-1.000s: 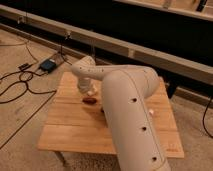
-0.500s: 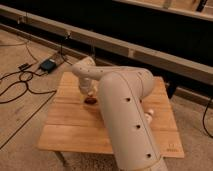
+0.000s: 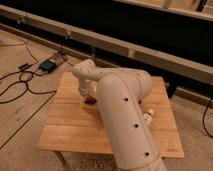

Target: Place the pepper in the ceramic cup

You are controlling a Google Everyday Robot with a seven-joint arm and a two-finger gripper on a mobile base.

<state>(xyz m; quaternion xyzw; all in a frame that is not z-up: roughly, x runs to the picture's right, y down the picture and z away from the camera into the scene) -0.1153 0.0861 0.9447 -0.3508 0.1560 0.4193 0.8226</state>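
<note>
Change: lowered arm (image 3: 125, 110) slightly against a second back; kept gripper (image 3: 88, 94) above pepper (image 3: 91, 100); left pepper unmoved.
Meaning: judged as grasp stage, pick likely only starting; not yet lifted, so carrying to ceramic cup still all to do.
Floor, far left: showed black cables (image 3: 20, 86) and small blue box (image 3: 48, 65), well apart from table (image 3: 75, 131); off-task.
Table: stood as a light wooden slatted top, bare wood along left and front.
Gripper position: hung low over left-centre of table, straight down from white wrist (image 3: 86, 75), just over pepper; touching or not, could not tell.
Jaw state: could not tell how wide, nor whether anything was held; hidden under wrist.
Pepper location: sat on table surface directly beneath gripper, just left of arm.
Pepper look: appeared small, dark red, roundish, faintly glossy; upper part covered by gripper; probably light and apt to roll if nudged.
Arm bulk: filled centre of view, blocked middle of table.
Right of arm: peeked out as small white object (image 3: 148, 118) on table, close against arm; could not confirm as ceramic cup.
Ceramic cup: not clearly found; possibly hidden behind arm.
</note>
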